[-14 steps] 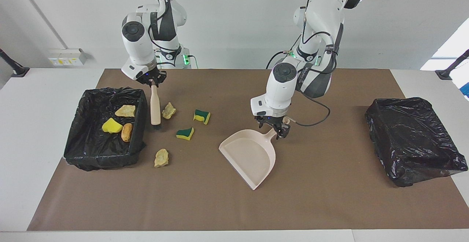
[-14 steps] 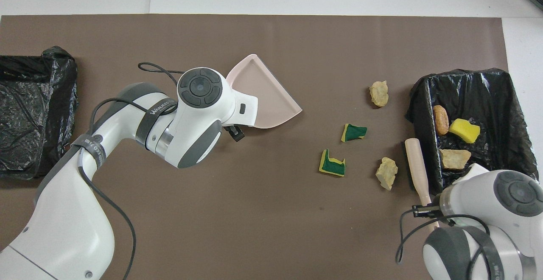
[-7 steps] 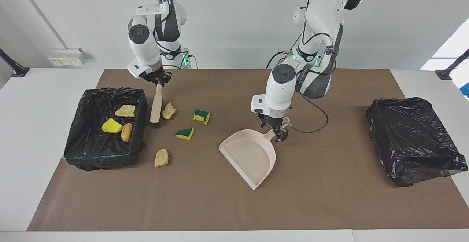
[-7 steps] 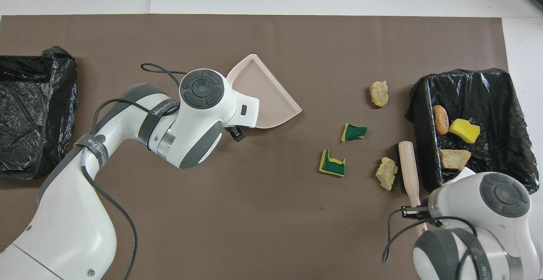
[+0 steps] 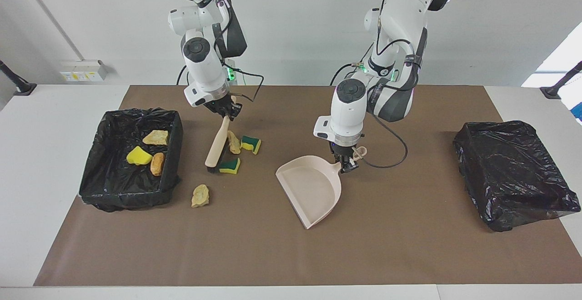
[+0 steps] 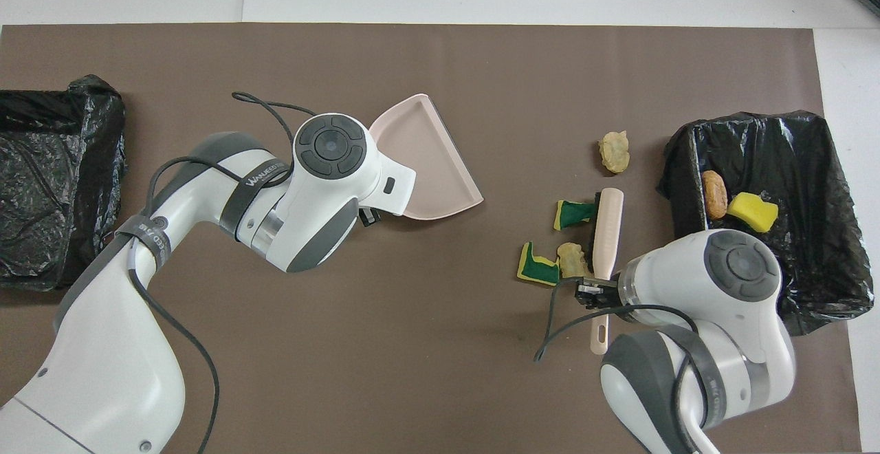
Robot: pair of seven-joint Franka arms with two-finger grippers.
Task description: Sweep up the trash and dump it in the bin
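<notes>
— While the overhead view hides the beige wad in the bin (image 6: pixel 811 186) under the right arm, what does the facing view give?
— All three pieces in the bin (image 5: pixel 97 168): beige wad (image 5: pixel 156 137), yellow sponge (image 5: pixel 138 156), orange-brown lump (image 5: pixel 157 163). The overhead shows only the lump (image 6: pixel 713 194) and the yellow sponge (image 6: pixel 752 210).
— What differs from half a second ago?
— The brush (image 5: pixel 216 147) has swung away from the bin toward the two green-yellow sponges (image 5: pixel 230 166), pushing one beige wad (image 5: pixel 234 142) along. Its bristles now touch the sponge (image 6: pixel 572 213) farther from the robots. The dustpan (image 5: pixel 311 188) has turned slightly.
— And the pincers?
— The right pincer (image 5: pixel 226 110) is clamped on the brush handle (image 6: pixel 599 303). The left pincer (image 5: pixel 345 163) is closed on the dustpan's handle, the pan flat on the bench (image 5: pixel 409 245). A second beige wad (image 5: pixel 200 195) lies alone beside the bin, farther from the robots than the brush.
</notes>
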